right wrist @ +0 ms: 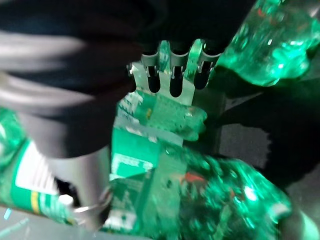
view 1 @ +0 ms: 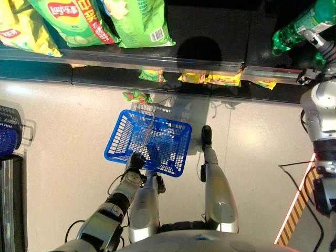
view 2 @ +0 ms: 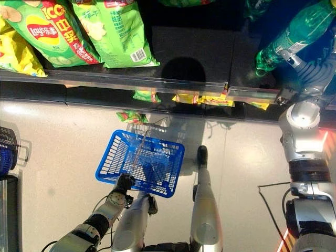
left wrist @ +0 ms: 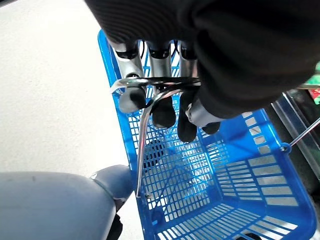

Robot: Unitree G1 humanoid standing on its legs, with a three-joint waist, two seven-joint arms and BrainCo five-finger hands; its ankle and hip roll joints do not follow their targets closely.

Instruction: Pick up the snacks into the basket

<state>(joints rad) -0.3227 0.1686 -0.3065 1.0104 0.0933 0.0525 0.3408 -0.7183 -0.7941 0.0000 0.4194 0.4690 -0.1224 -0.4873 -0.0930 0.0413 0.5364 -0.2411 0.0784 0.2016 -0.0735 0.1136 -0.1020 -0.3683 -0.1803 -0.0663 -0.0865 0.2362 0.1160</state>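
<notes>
The blue basket (view 1: 116, 151) hangs low over the pale floor in front of the shelf. My left hand (view 1: 135, 161) is shut on its wire handle (left wrist: 150, 82), fingers (left wrist: 162, 112) curled over the wire; the mesh inside looks bare. Up at the far right of the shelf, my right hand (view 2: 294, 55) is among green plastic bottles. In the right wrist view its fingers (right wrist: 172, 70) are spread open over one green bottle (right wrist: 165, 150), also seen as the green bottle (view 1: 302, 23). Big green chip bags (view 1: 79, 21) and a yellow bag (view 1: 18, 29) lie on the shelf's left.
The shelf's metal front edge (view 1: 157, 63) runs across the view. Small yellow and green packets (view 1: 210, 79) sit on the lower shelf, one green packet (view 1: 137, 96) just beyond the basket. Another blue basket (view 1: 8, 131) stands at far left. Striped floor tape (view 1: 296, 210) lies at the right.
</notes>
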